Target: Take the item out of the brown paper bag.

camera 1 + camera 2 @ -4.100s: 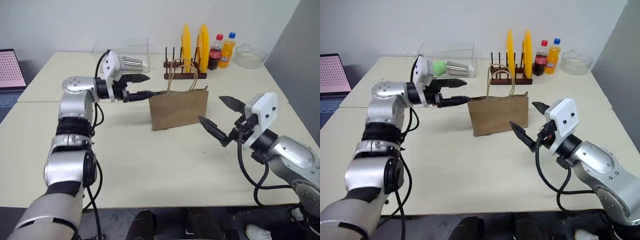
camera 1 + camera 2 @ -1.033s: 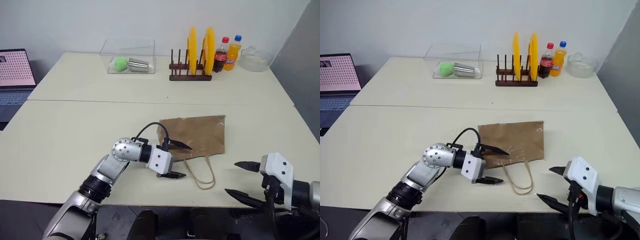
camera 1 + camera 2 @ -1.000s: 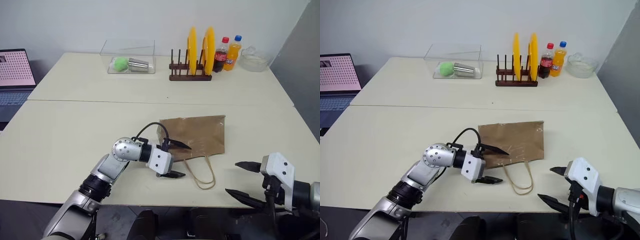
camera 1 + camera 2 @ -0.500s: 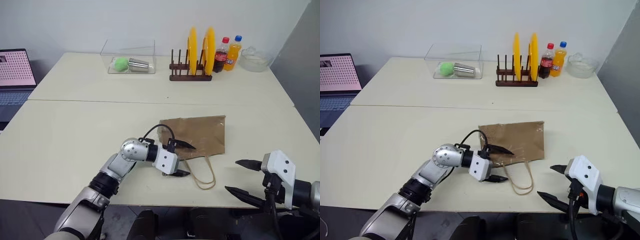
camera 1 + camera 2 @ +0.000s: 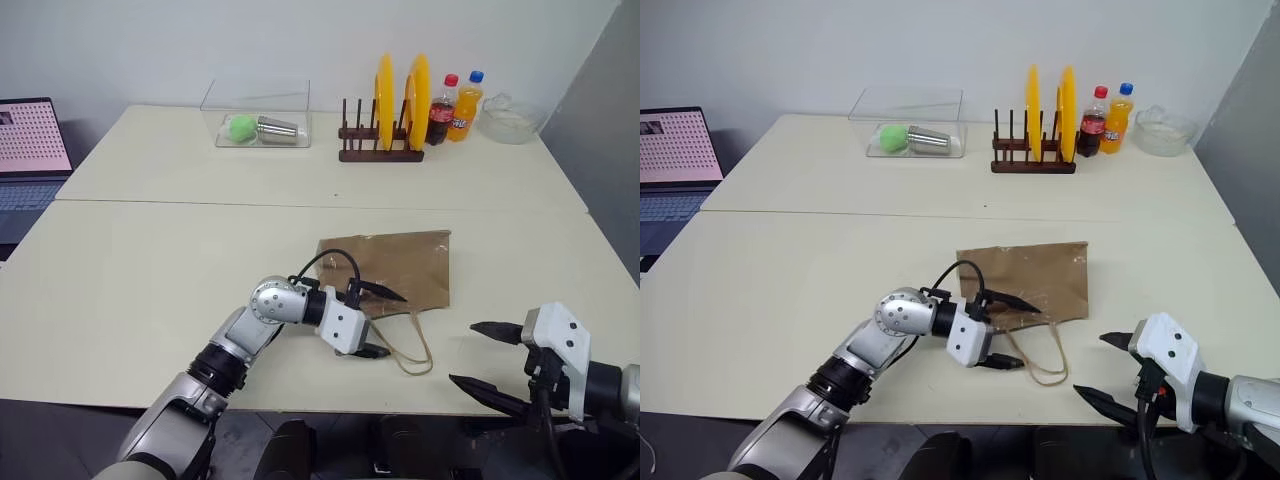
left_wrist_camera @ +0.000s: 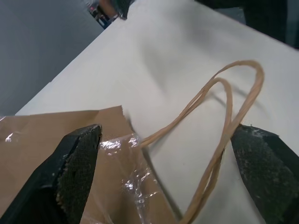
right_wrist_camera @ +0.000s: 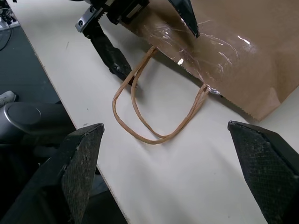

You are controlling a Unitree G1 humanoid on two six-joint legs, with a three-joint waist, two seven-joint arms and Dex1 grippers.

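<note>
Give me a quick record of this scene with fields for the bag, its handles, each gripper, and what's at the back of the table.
bag: brown paper bag lying flat, mouth toward the robot
handles: cord handles splayed on the table
left gripper: left gripper open, at the bag's mouth, holding nothing
right gripper: right gripper open, apart from the bag
item: not visible
back of table: plate rack, two bottles, clear box

The brown paper bag (image 5: 395, 270) is plain kraft brown with paler tan cord handles (image 5: 408, 345) on a cream tabletop (image 5: 150, 260). Both grippers have black fingers (image 5: 380, 293) and white housings. Towards the far edge, two yellow plates (image 5: 396, 88) stand in a dark brown rack (image 5: 374, 150), beside a red-labelled cola bottle (image 5: 438, 96) and an orange, blue-capped bottle (image 5: 464, 93). A clear box (image 5: 256, 112) holds something green.
</note>
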